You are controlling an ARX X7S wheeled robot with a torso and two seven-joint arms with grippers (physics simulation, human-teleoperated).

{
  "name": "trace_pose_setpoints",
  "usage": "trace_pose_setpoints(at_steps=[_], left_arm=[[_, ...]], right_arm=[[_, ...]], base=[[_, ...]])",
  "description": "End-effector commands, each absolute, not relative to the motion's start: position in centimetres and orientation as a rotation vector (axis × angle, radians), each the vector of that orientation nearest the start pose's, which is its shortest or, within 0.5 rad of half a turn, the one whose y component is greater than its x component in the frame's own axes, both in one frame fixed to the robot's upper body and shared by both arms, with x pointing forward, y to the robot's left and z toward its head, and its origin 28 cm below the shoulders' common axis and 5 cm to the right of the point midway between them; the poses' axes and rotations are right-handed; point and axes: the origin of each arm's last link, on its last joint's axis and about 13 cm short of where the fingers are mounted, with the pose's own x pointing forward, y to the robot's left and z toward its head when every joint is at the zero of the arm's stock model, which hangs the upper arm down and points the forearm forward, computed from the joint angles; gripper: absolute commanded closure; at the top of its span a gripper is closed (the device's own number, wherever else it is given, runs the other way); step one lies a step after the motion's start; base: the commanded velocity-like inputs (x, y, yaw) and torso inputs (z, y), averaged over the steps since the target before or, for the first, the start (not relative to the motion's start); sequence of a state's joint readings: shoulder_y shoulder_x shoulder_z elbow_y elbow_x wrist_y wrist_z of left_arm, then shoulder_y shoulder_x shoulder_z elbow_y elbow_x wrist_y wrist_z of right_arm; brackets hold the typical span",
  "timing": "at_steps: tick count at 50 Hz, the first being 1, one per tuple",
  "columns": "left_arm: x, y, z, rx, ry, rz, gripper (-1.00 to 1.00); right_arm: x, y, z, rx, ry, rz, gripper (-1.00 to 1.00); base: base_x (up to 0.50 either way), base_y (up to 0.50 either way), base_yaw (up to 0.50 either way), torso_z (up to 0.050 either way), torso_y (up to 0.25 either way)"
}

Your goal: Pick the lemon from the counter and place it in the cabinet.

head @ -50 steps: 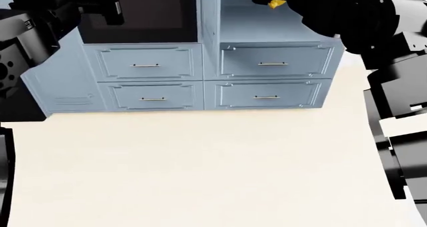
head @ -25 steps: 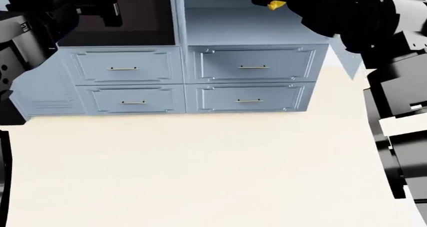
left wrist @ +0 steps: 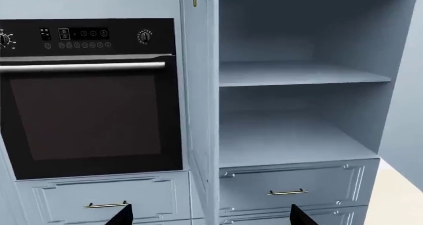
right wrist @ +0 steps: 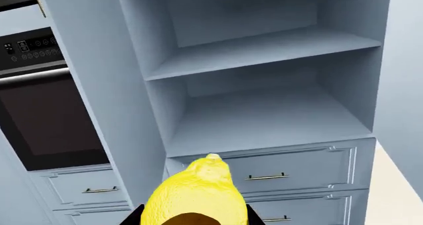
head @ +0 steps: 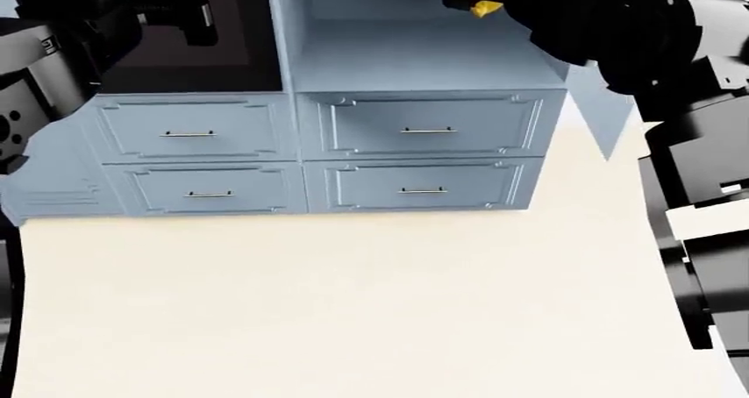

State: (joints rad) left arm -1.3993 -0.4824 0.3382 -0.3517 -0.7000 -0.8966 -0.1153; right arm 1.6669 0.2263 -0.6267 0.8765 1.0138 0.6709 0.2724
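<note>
The right gripper point(right wrist: 193, 217) has its jaws pinched on the lemon point(right wrist: 195, 195), which sits between the two dark fingers with its pointed tip poking out ahead toward the cabinet point(right wrist: 264, 121). In the head view the same yellow fruit point(head: 486, 5) shows as a small patch in the black gripper point(head: 482, 1) at the top edge, raised above the cabinet's lower open shelf point(head: 410, 52) — held in the air, not resting on anything. The right wrist view looks straight into the open compartment: an upper shelf point(right wrist: 258, 51) and a lower shelf point(right wrist: 264, 121), both bare, with panelled drawer fronts and slim brass handles point(right wrist: 266, 177) below. The left gripper point(left wrist: 208, 217) shows only as two dark finger tips point(left wrist: 119, 216) set well apart — jaws spread, holding nothing — facing the same cabinet point(left wrist: 290, 136) and the black oven point(left wrist: 89, 111) beside it. In the head view the cream floor point(head: 351, 310) spreads broad and plain in front of the drawers point(head: 427, 126).
</note>
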Motion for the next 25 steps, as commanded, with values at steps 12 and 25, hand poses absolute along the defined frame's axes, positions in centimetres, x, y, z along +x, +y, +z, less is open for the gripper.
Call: trace_pose_setpoints(at_steps=[12,25], left_arm=[[36.05,29.32,33.37,0.011,-0.027,-0.052,-1.00],[35.78,29.32,33.33,0.011,-0.027,-0.053,-1.00]], right_arm=[[40.41,-10.02,35.72,0.160,0.085,0.111,1.00],[40.54,-9.97,35.71,0.163,0.094,0.110,1.00]], base=[[0.50,-0.08,0.00,0.000,0.001],[0.47,-0.40,0.00,0.000,0.002]])
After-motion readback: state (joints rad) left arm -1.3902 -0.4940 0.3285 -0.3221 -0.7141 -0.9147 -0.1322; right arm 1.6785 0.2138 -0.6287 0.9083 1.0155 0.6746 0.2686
